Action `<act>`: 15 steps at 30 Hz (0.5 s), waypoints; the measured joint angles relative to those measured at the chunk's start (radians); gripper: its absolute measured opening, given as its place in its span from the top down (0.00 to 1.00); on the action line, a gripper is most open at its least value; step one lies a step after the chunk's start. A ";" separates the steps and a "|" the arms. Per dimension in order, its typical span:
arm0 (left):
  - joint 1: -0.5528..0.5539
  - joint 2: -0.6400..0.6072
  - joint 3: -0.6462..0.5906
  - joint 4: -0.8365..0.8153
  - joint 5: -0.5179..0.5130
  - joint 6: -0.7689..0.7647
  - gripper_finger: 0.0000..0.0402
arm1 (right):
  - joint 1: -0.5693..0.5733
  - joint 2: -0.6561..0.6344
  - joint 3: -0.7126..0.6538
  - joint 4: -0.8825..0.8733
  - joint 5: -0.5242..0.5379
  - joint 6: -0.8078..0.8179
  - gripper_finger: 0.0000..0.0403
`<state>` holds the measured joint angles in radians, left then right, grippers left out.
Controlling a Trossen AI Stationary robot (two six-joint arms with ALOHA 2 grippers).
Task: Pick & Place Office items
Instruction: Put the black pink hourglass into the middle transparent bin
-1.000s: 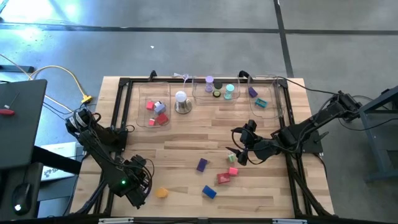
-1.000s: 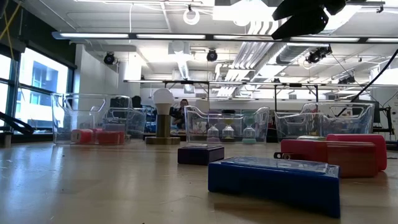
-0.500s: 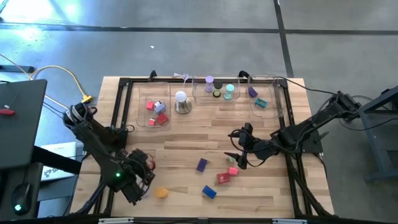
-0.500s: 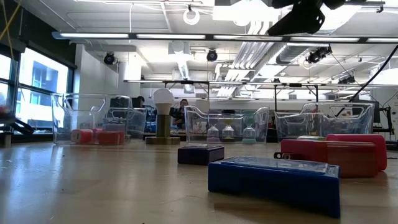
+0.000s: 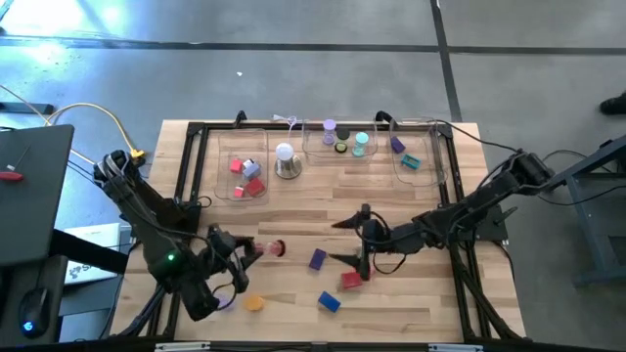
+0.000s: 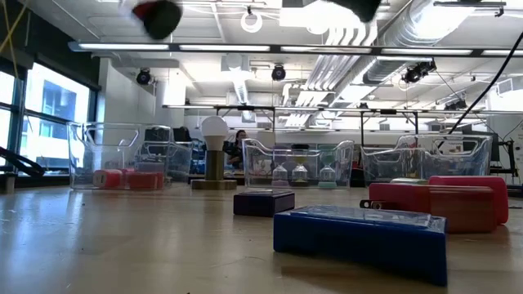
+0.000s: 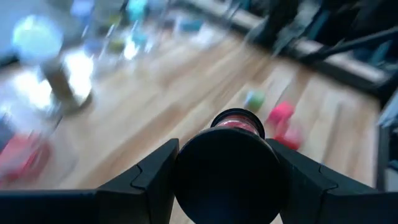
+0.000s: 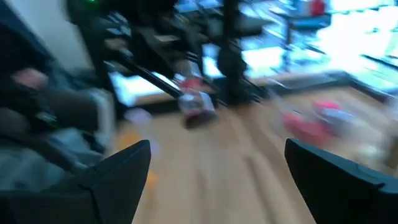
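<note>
My left gripper [image 5: 264, 249] is over the table's near left, raised and pointing toward the right, shut on a sand timer with black ends and red sand. In the low view the timer [image 6: 157, 15] shows high above the table. My right gripper [image 5: 344, 241] faces it from the right, raised and open wide with nothing between its fingers. On the table lie a purple block [image 5: 318, 259], a red block [image 5: 352, 281], a blue block [image 5: 329, 302] and an orange roll [image 5: 254, 303]. My left gripper pinches the red sand timer between its two fingers, one on each side. The fingers come nearly level from the table's left and lie along the timer, which points away from the wrist. The timer is lifted clear of the table.
Three clear trays stand along the far edge: the left [image 5: 223, 176] with red and lilac blocks, the middle [image 5: 315, 147] with sand timers, the right [image 5: 428, 166] with purple and teal pieces. A white dome on a metal base [image 5: 285, 161] stands between the left and middle trays. A black frame [image 5: 196, 166] rims the table.
My left gripper has risen from the near left corner and swung toward the table's middle, tipping from pointing down to nearly level, with the red sand timer in it. My right gripper has moved toward the left, tipped up to nearly level, and stayed open.
</note>
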<state>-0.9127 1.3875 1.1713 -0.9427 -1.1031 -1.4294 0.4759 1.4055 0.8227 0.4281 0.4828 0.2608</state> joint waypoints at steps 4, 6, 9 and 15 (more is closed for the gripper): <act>-0.010 -0.006 0.000 0.235 -0.109 0.350 0.50 | 0.000 0.024 0.000 0.160 -0.102 0.052 0.11; -0.010 -0.006 0.000 0.366 -0.137 0.580 0.50 | -0.004 0.024 0.000 0.198 -0.124 0.107 0.11; -0.009 -0.004 0.000 0.546 -0.151 0.860 0.50 | -0.017 0.025 0.000 0.234 -0.128 0.205 0.11; 0.003 -0.004 0.000 0.887 -0.149 1.306 0.50 | -0.066 0.025 0.000 0.268 -0.291 0.325 0.11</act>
<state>-0.9094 1.3838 1.1717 -0.0553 -1.2523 -0.1234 0.4095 1.4303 0.8224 0.6965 0.1917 0.5853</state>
